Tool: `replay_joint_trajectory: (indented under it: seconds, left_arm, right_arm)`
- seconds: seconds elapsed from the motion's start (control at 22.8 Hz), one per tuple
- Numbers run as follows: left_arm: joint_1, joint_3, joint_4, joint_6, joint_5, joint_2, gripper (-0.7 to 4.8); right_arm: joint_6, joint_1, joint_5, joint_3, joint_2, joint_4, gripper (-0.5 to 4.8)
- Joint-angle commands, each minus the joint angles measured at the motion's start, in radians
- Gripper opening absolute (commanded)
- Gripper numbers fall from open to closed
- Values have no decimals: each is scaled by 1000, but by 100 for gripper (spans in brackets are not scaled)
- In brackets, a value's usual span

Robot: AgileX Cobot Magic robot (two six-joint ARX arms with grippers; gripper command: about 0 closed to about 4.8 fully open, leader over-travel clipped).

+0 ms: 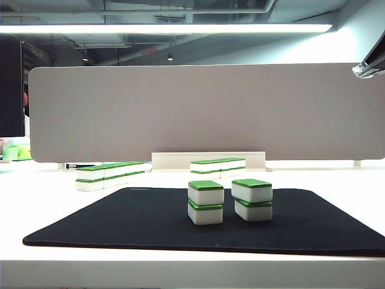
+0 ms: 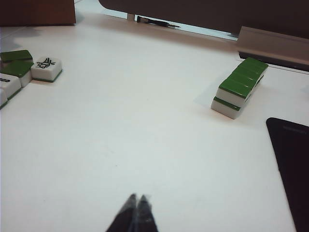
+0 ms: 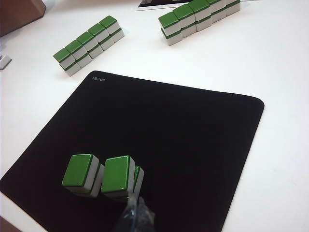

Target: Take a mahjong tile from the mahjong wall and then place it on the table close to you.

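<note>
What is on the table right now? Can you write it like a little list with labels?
table: white, holds everything
black mat: bears two stacks, two tiles high, green tops
mahjong wall: two-high row beyond the mat; second row nearby
loose tiles: at the table's edge, one face up
left pincer: shut, above bare table
right pincer: shut, by the mat's stacks

You can see a big flat black mat [image 1: 150, 220] lying in front of you. Two little stacks of white blocks with green tops [image 1: 228, 201] stand on it, side by side, two blocks high. Behind them stands a long grey board [image 1: 180, 111]. A few loose green and white blocks [image 2: 21, 72] lie far off to one side.
</note>
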Motion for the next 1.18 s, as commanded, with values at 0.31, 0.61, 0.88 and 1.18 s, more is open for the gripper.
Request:
replay_joint_trajectory:
  seconds: [0.31, 0.61, 0.88, 1.18]
  left_arm:
    - [0, 1, -11, 3, 10, 0, -5]
    - [0, 1, -11, 3, 10, 0, -6]
    - [0, 1, -11, 3, 11, 0, -6]
    - [0, 1, -11, 3, 11, 0, -6]
  right_arm:
    - [-23, 0, 7, 3, -1, 14, -1]
    - [-24, -26, 166, -73, -113, 62, -1]
    - [-55, -87, 265, -263, -349, 137, -1]
    - [-55, -117, 347, -421, -553, 182, -1]
